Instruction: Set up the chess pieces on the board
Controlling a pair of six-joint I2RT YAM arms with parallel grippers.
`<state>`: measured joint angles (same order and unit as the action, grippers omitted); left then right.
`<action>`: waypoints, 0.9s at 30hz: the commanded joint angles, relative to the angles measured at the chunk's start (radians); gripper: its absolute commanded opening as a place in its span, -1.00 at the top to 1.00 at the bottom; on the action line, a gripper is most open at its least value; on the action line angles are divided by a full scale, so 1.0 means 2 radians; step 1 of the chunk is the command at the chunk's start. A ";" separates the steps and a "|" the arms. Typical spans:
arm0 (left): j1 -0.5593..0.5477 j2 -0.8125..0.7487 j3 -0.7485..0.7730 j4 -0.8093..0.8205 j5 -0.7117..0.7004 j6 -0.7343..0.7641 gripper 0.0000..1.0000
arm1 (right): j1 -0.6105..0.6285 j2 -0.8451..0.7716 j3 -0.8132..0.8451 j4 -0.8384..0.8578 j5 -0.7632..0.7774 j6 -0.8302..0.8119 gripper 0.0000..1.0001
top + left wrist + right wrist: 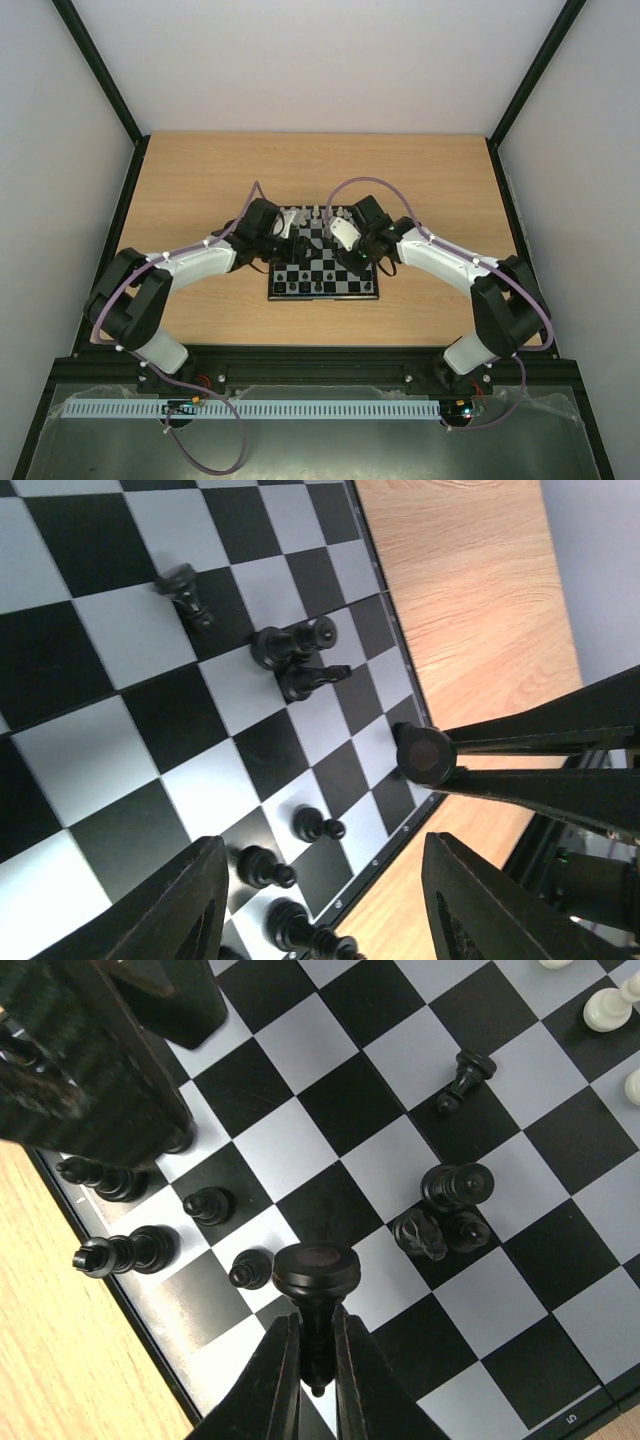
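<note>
Board (pixel 322 297) sits in the middle of the wooden table (pixel 200 180), and both arms are bent in over it from either side.

On the right wrist camera we see the right gripper (pixel 316 1345) clenched on a round-headed black piece (pixel 316 1268). It pinches the stem just under the head and holds the piece upright over the right half of the board, close to the near edge. We can't tell if the foot touches a square, since the fingers hide it.

The left gripper (pixel 327 845) hangs over the left side with its jaws apart and nothing between them. We only see board squares and a few standing black men below.

As for the rest of the set:
- A black row (pixel 140 1250) runs along the near edge, just inside the rim.
- A loose black cluster (pixel 445 1210) of three sits mid-board, bunched so tight they look like they're touching.
- One tipped black piece (pixel 465 1075) lies on its side a little apart from that cluster.
- The white pieces (pixel 316 213) are lined up along the far edge.
</note>
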<state>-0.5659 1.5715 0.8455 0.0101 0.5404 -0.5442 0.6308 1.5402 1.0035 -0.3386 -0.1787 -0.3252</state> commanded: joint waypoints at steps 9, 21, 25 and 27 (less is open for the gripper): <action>0.005 0.037 -0.001 0.108 0.113 -0.080 -0.07 | 0.003 -0.034 -0.004 -0.035 -0.036 0.007 0.91; -0.007 0.066 0.007 0.146 0.155 -0.108 0.18 | 0.003 -0.041 -0.003 -0.033 -0.052 0.012 0.91; -0.010 0.071 0.010 0.153 0.160 -0.113 0.24 | 0.003 -0.041 -0.005 -0.031 -0.053 0.013 0.91; -0.011 0.072 0.010 0.159 0.164 -0.114 0.27 | 0.003 -0.042 -0.006 -0.031 -0.053 0.013 0.91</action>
<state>-0.5804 1.6978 0.8463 0.2836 0.8307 -0.7570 0.6308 1.4807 1.0027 -0.3683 -0.2619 -0.3065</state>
